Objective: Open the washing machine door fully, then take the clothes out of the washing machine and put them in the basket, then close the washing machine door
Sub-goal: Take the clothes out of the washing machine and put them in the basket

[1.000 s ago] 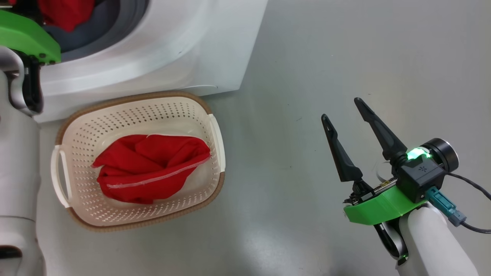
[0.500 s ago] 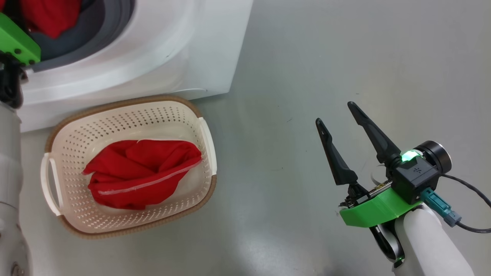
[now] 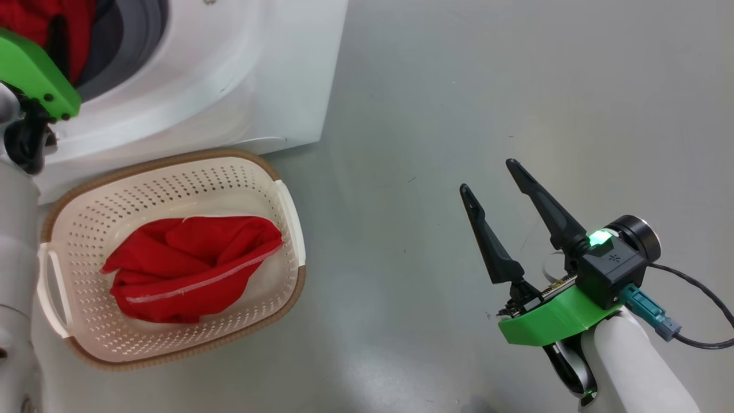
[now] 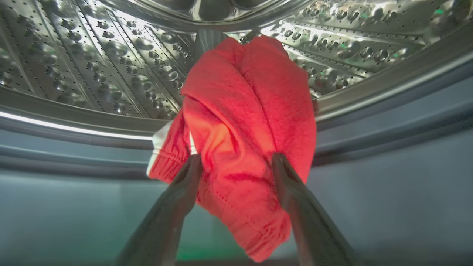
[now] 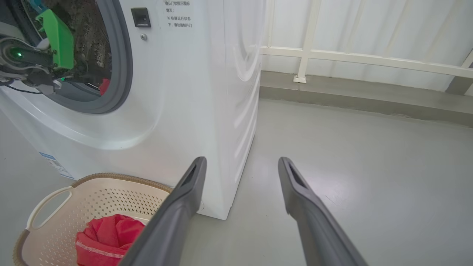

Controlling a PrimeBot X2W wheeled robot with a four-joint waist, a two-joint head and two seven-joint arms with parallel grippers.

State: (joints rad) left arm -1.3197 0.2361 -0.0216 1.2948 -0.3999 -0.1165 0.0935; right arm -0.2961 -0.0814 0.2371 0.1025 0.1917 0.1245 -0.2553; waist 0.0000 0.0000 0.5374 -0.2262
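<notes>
Now the head view has slid over. The washer, the basket and the right claw all sit more to the left in the picture than a second ago. The camera moved, not the things, and the basket still sits right up against the washer's front. One red cloth lies bunched in the basket.

The left claw is inside the washer's mouth with its fingers spread wide. Another cloth lies between them at the lip of the steel drum. Whether the fingers touch it cannot be told.

The floor is smooth, grey and a bit shiny. A white rail stands at the back, in front of a pale wall.

The right claw is spread open and holds nothing. It hangs over the floor, well apart from the basket. A wide stretch of floor runs from the washer's corner to the rail.
</notes>
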